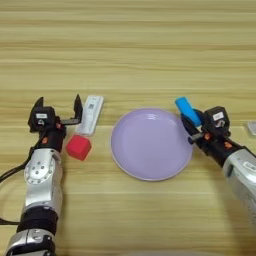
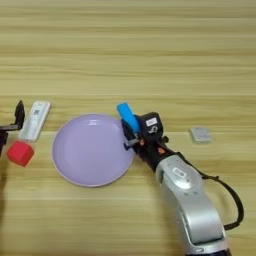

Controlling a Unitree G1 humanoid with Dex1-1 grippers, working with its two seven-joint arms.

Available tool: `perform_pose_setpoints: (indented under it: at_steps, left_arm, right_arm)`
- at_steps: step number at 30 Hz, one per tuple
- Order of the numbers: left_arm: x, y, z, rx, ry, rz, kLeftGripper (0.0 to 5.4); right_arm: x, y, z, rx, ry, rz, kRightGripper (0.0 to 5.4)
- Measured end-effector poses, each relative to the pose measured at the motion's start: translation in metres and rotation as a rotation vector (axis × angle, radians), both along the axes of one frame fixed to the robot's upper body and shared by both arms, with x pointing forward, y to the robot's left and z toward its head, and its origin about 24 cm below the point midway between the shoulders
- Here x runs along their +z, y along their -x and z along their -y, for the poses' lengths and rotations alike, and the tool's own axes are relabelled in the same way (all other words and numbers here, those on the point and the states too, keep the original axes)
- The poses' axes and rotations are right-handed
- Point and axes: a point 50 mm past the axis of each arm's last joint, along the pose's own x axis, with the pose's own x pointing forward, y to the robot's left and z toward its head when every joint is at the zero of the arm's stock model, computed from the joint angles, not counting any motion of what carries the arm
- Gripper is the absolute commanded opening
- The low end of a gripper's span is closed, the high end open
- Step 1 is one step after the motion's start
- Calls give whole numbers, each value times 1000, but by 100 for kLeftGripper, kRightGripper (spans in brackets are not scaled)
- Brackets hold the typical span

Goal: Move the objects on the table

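R gripper (image 2: 131, 131) clamped on blue bar (image 2: 128, 116) by plate (image 2: 90, 150) rim; L gripper (image 1: 59, 111) wide open, empty.

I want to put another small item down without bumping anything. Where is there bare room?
The far half of the table beyond the lilac plate is bare, as is the near strip between the arms. It is crowded by the left gripper, white bar and red cube, and by the right gripper holding the blue bar.
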Motion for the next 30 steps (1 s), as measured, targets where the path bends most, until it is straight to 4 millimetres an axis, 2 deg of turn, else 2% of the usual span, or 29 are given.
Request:
perform_pose_setpoints:
  at_steps: [7, 14, 24, 25, 30]
  left_arm:
    - [0, 0, 0, 0, 0, 0, 540]
    - [0, 0, 0, 0, 0, 0, 540]
    - [0, 0, 0, 0, 0, -1, 540]
    - [0, 0, 0, 0, 0, 0, 540]
    - [0, 0, 0, 0, 0, -1, 540]
  right_arm:
    - [-14, 3, -25, 81, 3, -57, 141]
    - [-16, 6, -43, 145, -15, -70, 141]
    - [-29, 7, -52, 186, -10, -133, 141]
    - [-30, 7, -53, 188, -9, -139, 170]
    - [-31, 7, -56, 211, -6, -147, 235]
